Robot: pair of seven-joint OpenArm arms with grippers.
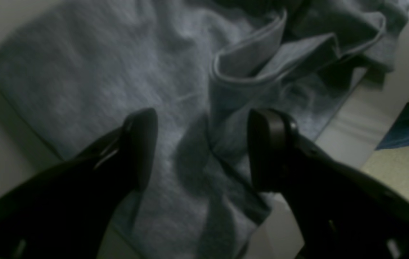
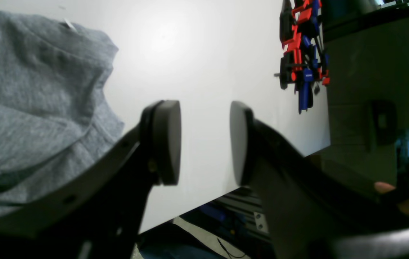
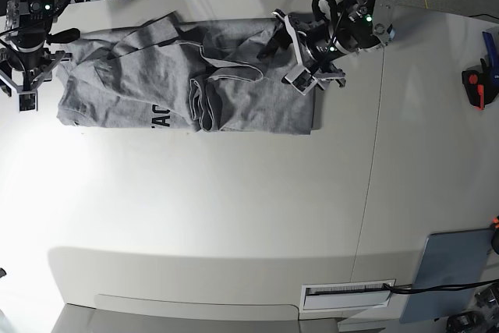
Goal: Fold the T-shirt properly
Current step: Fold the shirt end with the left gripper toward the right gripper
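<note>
The heather-grey T-shirt (image 3: 234, 91) lies crumpled along the far side of the white table (image 3: 234, 216), with black letters showing near its front edge. My left gripper (image 3: 287, 52) hovers over its right end. In the left wrist view that gripper (image 1: 204, 147) is open above the T-shirt (image 1: 82, 72), beside a rolled hem fold (image 1: 247, 61), with nothing between the fingers. My right gripper (image 3: 27, 83) sits just off the shirt's left end. The right wrist view shows the right gripper (image 2: 204, 142) open over bare table, with the T-shirt (image 2: 28, 108) to its left.
A red and blue tool (image 3: 477, 83) lies at the table's right edge and another shows in the right wrist view. A grey-blue panel (image 3: 452, 271) sits at the front right corner. Cables run behind the table's far edge.
</note>
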